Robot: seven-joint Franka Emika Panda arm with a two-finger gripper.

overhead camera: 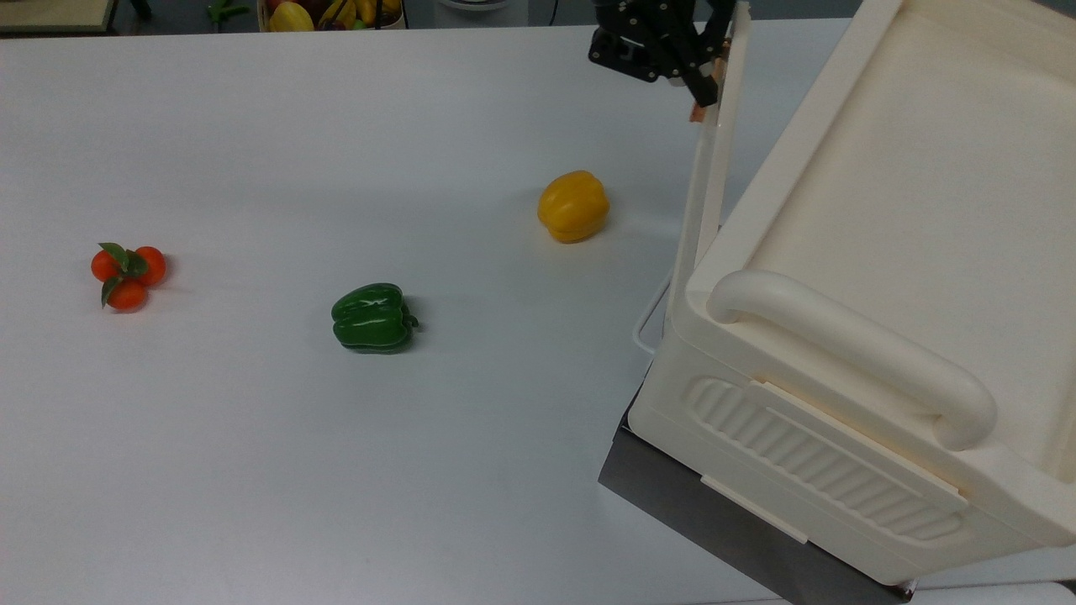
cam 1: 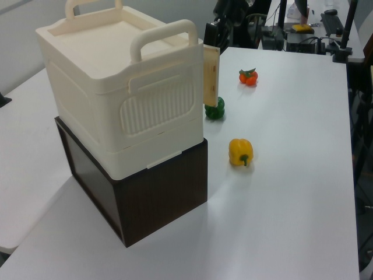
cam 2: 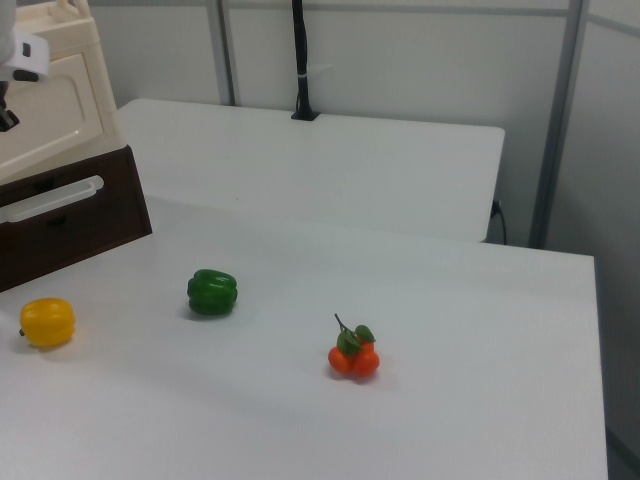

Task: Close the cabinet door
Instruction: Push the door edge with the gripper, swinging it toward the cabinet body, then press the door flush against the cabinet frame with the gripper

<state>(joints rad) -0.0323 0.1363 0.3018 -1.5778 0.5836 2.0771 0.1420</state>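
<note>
The cabinet (overhead camera: pixel 883 210) is a large cream box with a tray-like top on the top view's right. Its cabinet door (overhead camera: pixel 706 185) stands nearly edge-on, a narrow angle away from the cabinet's side. My black gripper (overhead camera: pixel 698 80) is at the door's far end, right against the small copper-orange handle (overhead camera: pixel 698 111). In the left view the door (cam 1: pixel 211 76) sticks out slightly from the cabinet (cam 1: pixel 116 87), with the gripper (cam 1: pixel 213 34) dark behind its top. The right view shows the door's inset face (cam 2: pixel 50 115) at the far left.
A yellow pepper (overhead camera: pixel 573 206) lies left of the door in the top view. A green pepper (overhead camera: pixel 373 317) and a tomato cluster (overhead camera: pixel 128 273) lie further left. The cabinet rests on a dark base (overhead camera: pixel 714 521) that has a white wire loop handle (overhead camera: pixel 647 323).
</note>
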